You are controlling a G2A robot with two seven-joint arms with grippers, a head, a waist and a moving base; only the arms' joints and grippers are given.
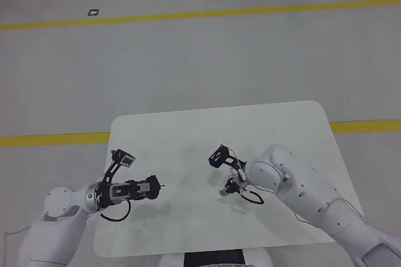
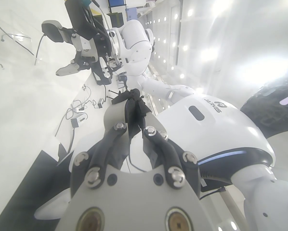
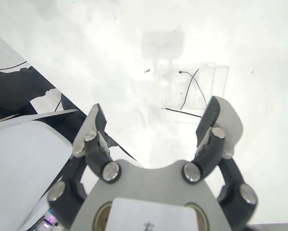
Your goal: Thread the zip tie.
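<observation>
Over one white table [image 1: 187, 133] hang two grippers: the left gripper [image 1: 158, 185] toward 8 o'clock, pinching one black zip tie [image 2: 134, 111], and the right gripper [image 3: 156, 104] near the middle, spread wide and empty. One clear tray [image 3: 218, 73] has two thin black ties [image 3: 193, 80] crossed inside and a third along its edge. Two yellow floor lines [image 1: 187, 15] run at 12 and 9 o'clock.

My right end effector [image 3: 156, 109]: matt grey plastic shells, black ribbed rubber pads [image 3: 207, 114], bright metal pins. Bench [image 1: 254, 133] below, smooth white, faintly glossy. Clear glossy plastic tray [image 3: 221, 78] on it. My left end effector [image 2: 134, 111] pinches a matt black zip tie [image 2: 116, 100].
</observation>
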